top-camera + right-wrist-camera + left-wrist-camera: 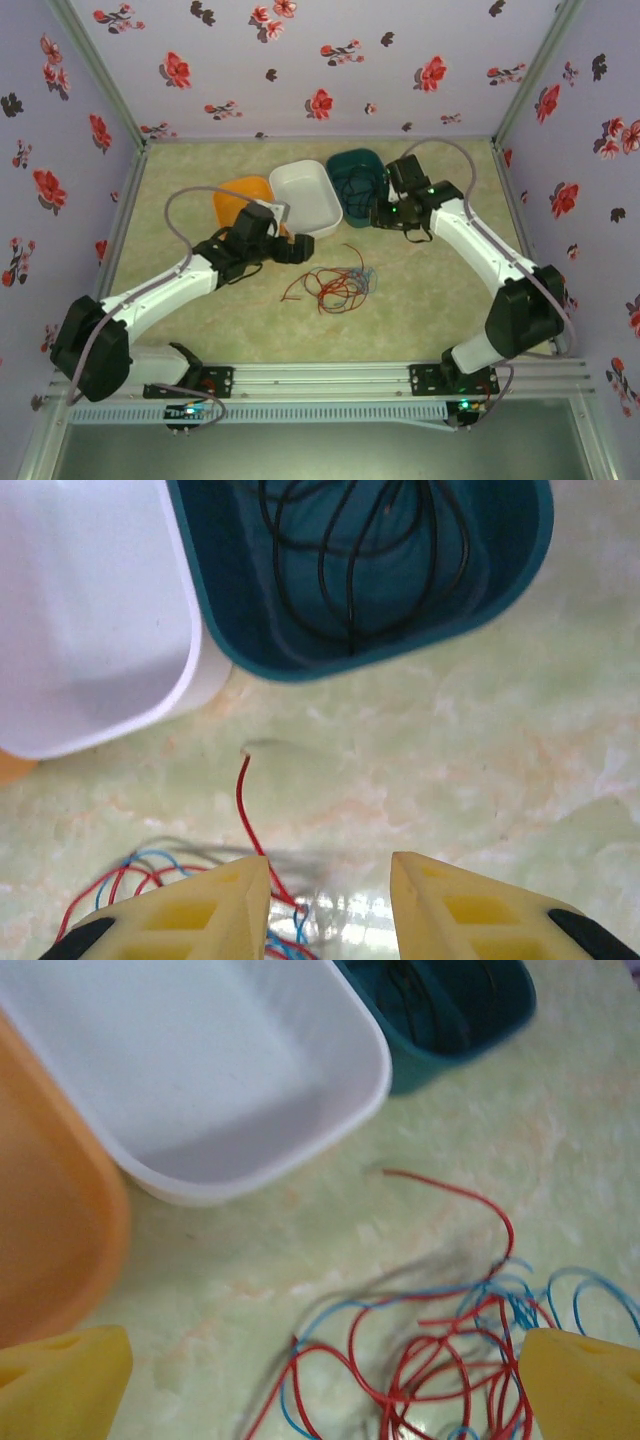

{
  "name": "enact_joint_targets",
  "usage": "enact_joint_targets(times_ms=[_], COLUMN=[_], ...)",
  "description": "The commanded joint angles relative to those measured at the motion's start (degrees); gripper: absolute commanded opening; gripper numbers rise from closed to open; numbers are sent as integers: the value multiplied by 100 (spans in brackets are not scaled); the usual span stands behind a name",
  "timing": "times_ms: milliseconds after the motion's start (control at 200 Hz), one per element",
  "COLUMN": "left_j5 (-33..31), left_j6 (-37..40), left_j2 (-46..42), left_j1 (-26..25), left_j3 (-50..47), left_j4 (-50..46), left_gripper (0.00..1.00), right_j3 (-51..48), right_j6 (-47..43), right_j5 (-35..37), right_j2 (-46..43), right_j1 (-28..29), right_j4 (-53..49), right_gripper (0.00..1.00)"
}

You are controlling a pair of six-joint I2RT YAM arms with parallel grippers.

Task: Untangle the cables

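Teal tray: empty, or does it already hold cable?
Not empty: black cable lies looped inside the teal tray, seen from the right wrist.

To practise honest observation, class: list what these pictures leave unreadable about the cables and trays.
- Left wrist: red and blue cables run off the bottom edge; blurred crossings.
- Right wrist: black cable in teal tray cut by top edge.
- Top external: orange tray partly behind left arm.

Lilac walls (300, 60) bear red and dark flowers; the table (430, 290) is marbled pale green. The orange tray (232, 205), white tray (305, 195) and teal tray (355, 153) sit upper centre, a black cable (350, 600) in the teal one, red and blue cables (330, 285) below.
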Motion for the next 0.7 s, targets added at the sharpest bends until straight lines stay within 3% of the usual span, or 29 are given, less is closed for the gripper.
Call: enact_joint_targets(times_ms=[0, 175, 315, 695], left_j5=[193, 314, 456, 829], left_j6=[476, 717, 775, 670], left_j2=[211, 665, 1062, 1761], left_j1=[-291, -781, -1032, -1168], left_j3=[-68, -51, 93, 257], left_j4=[-188, 60, 192, 656], left_gripper=[99, 95, 90, 74], right_j3=[-230, -287, -564, -1561], right_j6=[217, 125, 336, 1000], right_j5=[-122, -205, -488, -962], right_j2=[-333, -389, -468, -1020], right_j1=[61, 103, 276, 604], right_j4=[-316, -889, -764, -352], right_gripper=[38, 37, 36, 35])
